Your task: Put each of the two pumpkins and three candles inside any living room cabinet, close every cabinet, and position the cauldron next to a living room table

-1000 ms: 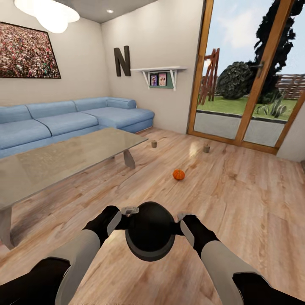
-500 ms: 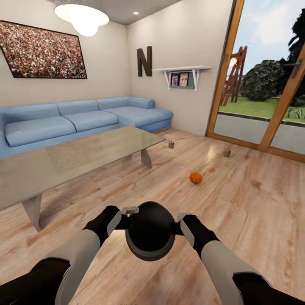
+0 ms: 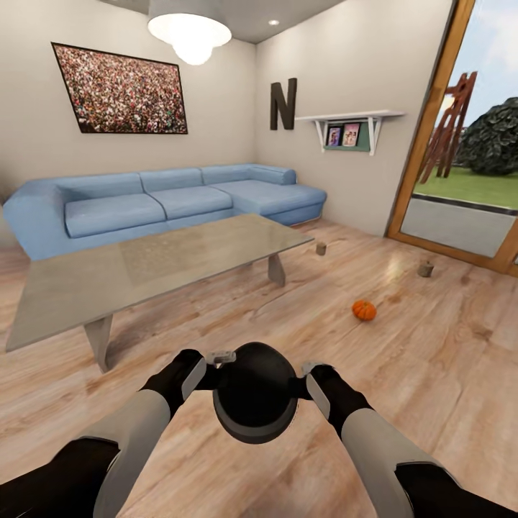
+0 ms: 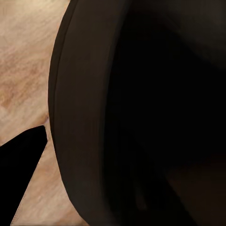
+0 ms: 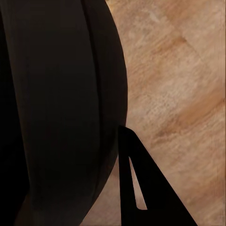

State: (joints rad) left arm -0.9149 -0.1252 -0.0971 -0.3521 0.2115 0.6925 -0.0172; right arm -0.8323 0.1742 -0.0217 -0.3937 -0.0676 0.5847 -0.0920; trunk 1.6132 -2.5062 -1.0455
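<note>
The big glass surface stands left ahead, so the black cauldron, clamped between the left gripper and right gripper, should go down beside it, clear of the pumpkin and candles.

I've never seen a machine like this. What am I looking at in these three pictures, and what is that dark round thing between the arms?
These are simulator renders of a two-armed wheeled robot. The big picture comes from a camera on its head, looking down over both arms. The left gripper and right gripper press against the sides of a dark cauldron, carrying it between them. The other two pictures come from cameras at the wrists, so the cauldron's wall looms close. Ahead are a glass-topped table, a blue sofa, and on the wooden floor an orange pumpkin and two small candles.
</note>
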